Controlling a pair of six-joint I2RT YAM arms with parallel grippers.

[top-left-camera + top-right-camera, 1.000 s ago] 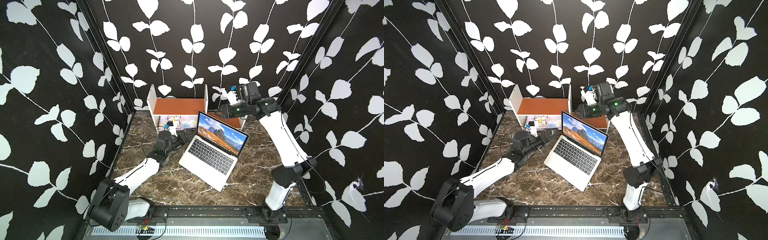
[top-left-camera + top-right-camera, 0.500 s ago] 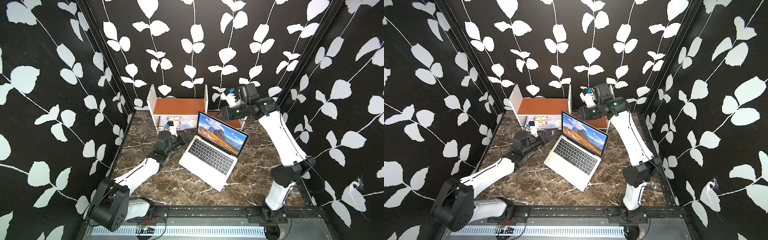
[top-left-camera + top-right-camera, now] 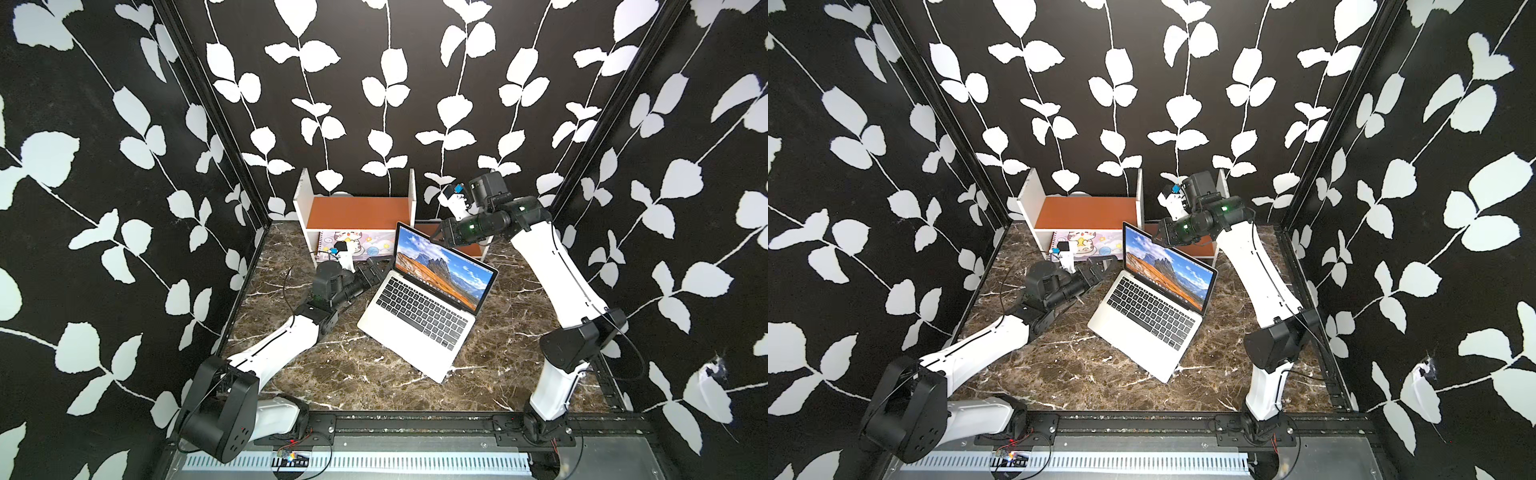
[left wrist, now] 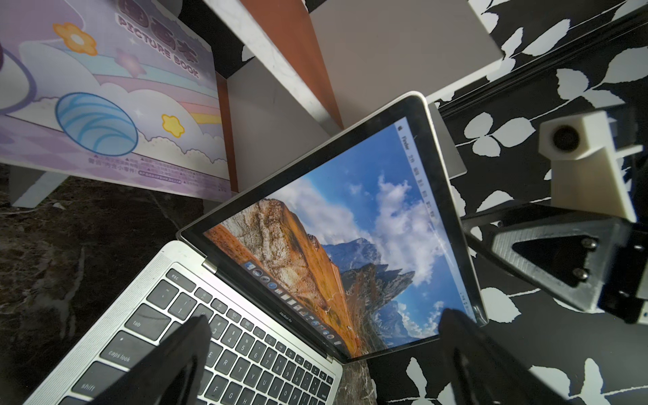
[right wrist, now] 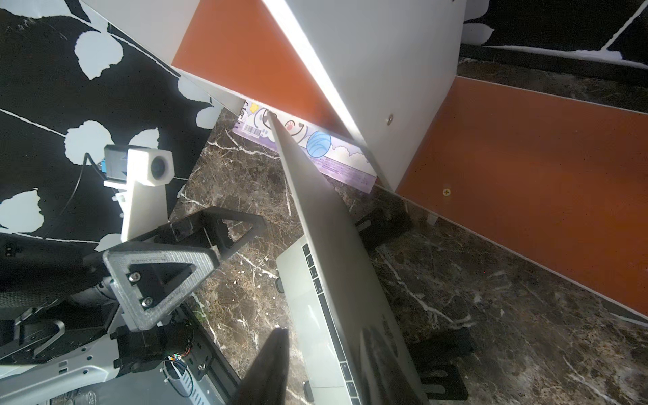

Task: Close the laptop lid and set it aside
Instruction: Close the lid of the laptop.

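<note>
Two end effectors logged. My right end effector [image 3: 437, 236] straddles the top edge of the lid [image 3: 444, 266], fingers [image 5: 270, 364] partly apart, one on each side; whether they pinch it I cannot tell. My left end effector [image 3: 374, 268] gapes wide, empty, beside the hinge corner. The laptop [image 3: 419, 320] sits open, skewed, mid-table [image 3: 498, 365].

Risks:
- The thin, smooth metal lid slips free.
- Hard plastic scuffs the glossy display.
- The base skids on the polished marble-look top.

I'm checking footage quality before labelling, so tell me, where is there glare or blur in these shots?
Right wrist view: a blown-out light streak on the white shelf, and the near fingers are dark blurs. Left wrist view: the fingers are blurred too, but the laptop screen is sharp. In both top views: evenly lit, sharp, screen glare-free.
</note>
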